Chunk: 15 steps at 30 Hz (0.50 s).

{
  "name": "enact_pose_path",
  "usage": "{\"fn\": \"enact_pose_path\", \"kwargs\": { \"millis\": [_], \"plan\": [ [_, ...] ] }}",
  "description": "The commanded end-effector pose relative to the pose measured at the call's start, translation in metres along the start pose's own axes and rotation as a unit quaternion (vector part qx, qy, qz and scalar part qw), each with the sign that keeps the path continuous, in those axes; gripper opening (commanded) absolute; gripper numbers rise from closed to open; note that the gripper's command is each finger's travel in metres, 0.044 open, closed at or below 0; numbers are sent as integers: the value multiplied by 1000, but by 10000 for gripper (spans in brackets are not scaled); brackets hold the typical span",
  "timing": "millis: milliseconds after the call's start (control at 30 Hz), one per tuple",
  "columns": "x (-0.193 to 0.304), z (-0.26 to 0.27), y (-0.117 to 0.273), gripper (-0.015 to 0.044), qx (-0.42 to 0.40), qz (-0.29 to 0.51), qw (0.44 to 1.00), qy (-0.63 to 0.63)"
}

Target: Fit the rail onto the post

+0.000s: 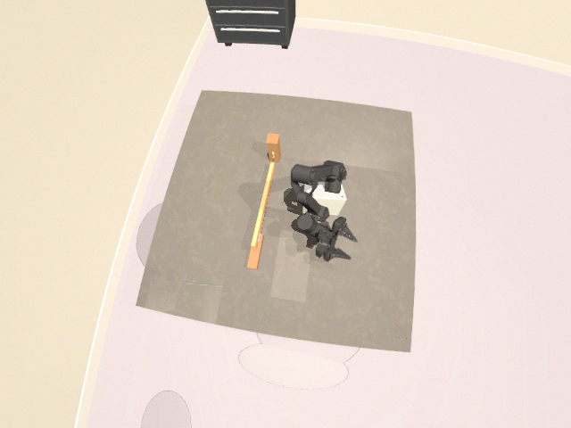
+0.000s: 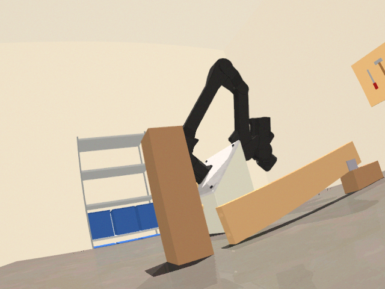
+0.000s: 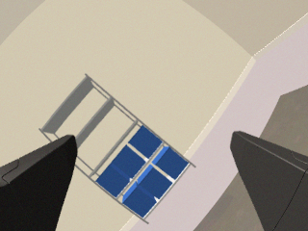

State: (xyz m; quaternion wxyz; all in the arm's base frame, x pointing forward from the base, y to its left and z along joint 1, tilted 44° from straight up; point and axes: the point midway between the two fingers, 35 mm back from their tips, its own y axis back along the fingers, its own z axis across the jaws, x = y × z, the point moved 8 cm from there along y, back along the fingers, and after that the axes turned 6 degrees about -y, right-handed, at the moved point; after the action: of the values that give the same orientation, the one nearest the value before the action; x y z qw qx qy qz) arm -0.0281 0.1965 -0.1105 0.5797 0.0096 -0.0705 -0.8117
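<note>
The rail (image 1: 263,202) (image 2: 289,189) slopes down from the bracket (image 2: 352,164) on the footboard block (image 1: 253,260) (image 2: 363,179) to the table, where its lower end rests. That end faces the upright post (image 1: 273,139) (image 2: 178,192), with a gap between them in the exterior view. Two faint hole marks show in the rail's end face. The pegs are mostly hidden behind the post in the exterior view. My gripper (image 1: 352,249) (image 3: 156,142) is open and empty, away from the rail, on the robot's side, with its fingers pointing away from the rail.
The white box (image 1: 332,206) (image 2: 236,177) stands at the arm's base, beside the rail. A dark drawer cabinet (image 1: 253,20) stands beyond the mat. A shelf rack with blue bins (image 2: 124,222) (image 3: 120,168) is in the background. A tool board (image 2: 363,74) hangs on the wall.
</note>
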Motion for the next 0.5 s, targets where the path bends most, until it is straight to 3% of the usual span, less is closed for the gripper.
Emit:
{"fn": "enact_pose_path", "kwargs": {
  "millis": [0,267,467],
  "plan": [
    [-1,0,1,426,3,-4,1000,2],
    [-61,-13,37,440,154,-158,972,77],
    [-95,-17,82,440,303,-225,919,115]
  ]
}}
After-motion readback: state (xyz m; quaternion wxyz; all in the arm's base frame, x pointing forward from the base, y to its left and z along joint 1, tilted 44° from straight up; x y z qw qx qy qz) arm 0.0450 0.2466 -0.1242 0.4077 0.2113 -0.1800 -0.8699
